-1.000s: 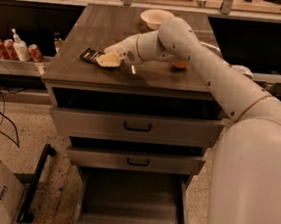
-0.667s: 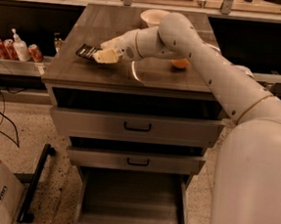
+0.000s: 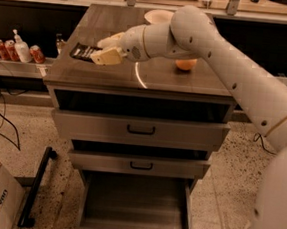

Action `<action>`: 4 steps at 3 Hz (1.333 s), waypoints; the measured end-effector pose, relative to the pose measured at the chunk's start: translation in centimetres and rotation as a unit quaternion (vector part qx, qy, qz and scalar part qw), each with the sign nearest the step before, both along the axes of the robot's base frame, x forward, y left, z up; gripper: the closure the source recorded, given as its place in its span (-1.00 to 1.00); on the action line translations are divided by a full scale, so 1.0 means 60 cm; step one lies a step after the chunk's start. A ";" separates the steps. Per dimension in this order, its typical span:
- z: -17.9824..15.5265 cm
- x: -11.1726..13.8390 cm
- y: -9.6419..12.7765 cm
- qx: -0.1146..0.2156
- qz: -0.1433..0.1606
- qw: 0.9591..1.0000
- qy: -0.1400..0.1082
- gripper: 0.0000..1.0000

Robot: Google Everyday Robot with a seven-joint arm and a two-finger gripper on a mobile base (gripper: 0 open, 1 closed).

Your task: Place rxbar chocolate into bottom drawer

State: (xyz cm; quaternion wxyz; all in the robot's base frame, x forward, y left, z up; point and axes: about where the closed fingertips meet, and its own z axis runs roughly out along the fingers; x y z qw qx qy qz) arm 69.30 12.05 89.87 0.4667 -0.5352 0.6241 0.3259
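**Gripper lifts the bar**

The gripper [image 3: 100,50] has slid left across the cabinet top [image 3: 151,79] over the last second, and now it's right on the bar [image 3: 82,52]. The bar hangs in the gripper above the left of the top. Its right end meets the gripper's tip and the rest of the black wrapper pokes out to the left. Has the gripper closed on it? Yes, it has a hold.

This is the pick, as I read it. The bar is flat and thin, so keep hold of it as you carry it. Check it stays with you as you swing away. The orange [image 3: 185,64] is well off to the right, no bother. The bottom drawer [image 3: 135,206] waits open, near and low.
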 end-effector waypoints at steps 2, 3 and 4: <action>0.003 -0.190 -0.093 -0.001 -0.014 0.999 0.036 1.00; -0.058 -0.274 -0.150 -0.003 -0.050 0.994 0.097 1.00; -0.127 -0.346 -0.194 0.017 -0.099 0.984 0.147 1.00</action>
